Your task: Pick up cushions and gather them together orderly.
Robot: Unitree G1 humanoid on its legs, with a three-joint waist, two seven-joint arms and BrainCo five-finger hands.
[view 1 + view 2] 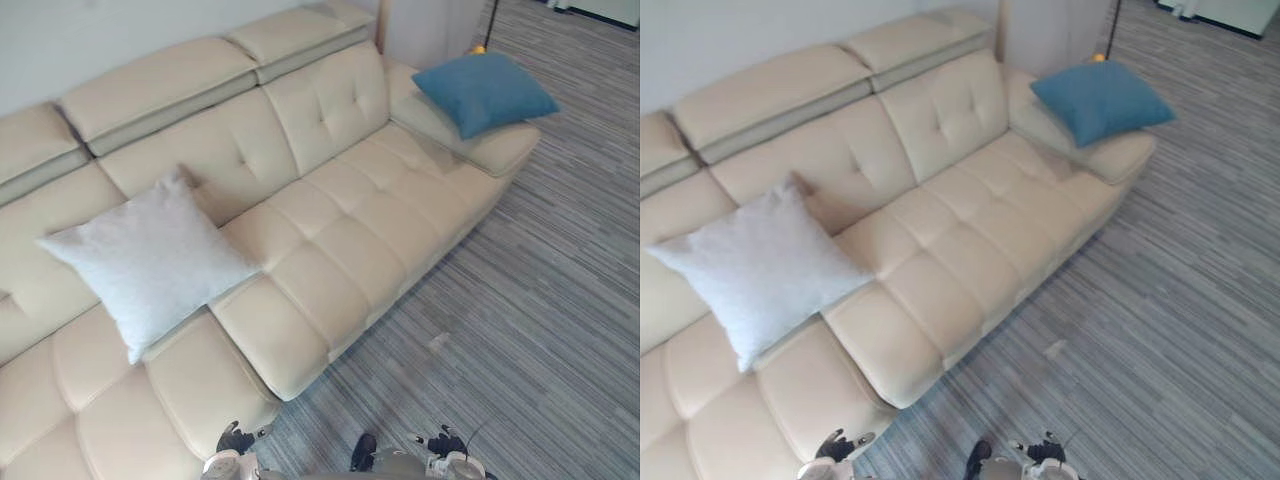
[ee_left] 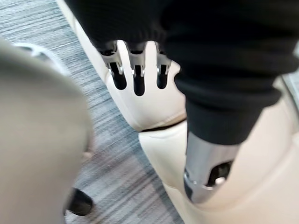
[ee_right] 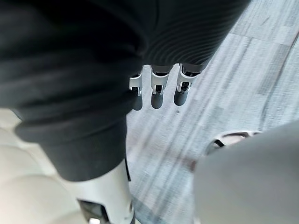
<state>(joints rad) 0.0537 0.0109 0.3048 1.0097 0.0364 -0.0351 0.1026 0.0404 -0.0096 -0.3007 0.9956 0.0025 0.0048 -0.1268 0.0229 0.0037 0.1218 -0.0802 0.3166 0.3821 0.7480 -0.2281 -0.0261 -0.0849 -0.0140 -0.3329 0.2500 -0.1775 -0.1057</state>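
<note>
- The cream leather sofa (image 1: 340,250) took up most of the head views, running from the near left to the far right, with tufted seats and padded headrests along its back.
- The grey striped carpet floor (image 1: 540,300) lay in front of the sofa and to its right.
- The pale grey cushion (image 1: 150,262) stood on a seat toward the sofa's left part. It was propped on its lower edge and leaned back against the backrest.
- The blue cushion (image 1: 487,92) lay on the armrest at the sofa's far right end, slightly tilted, with one corner overhanging toward the floor. The two cushions were well apart, with bare seats between them.
- The left robot hand (image 2: 138,79) hung low beside the sofa's front edge. Its fingers pointed down, loosely straight, and it held nothing.
- The right robot hand (image 3: 157,91) hung over the carpet. Its fingers were likewise relaxed and spread a little, and it held nothing.
- Neither robot hand touched a cushion.
</note>
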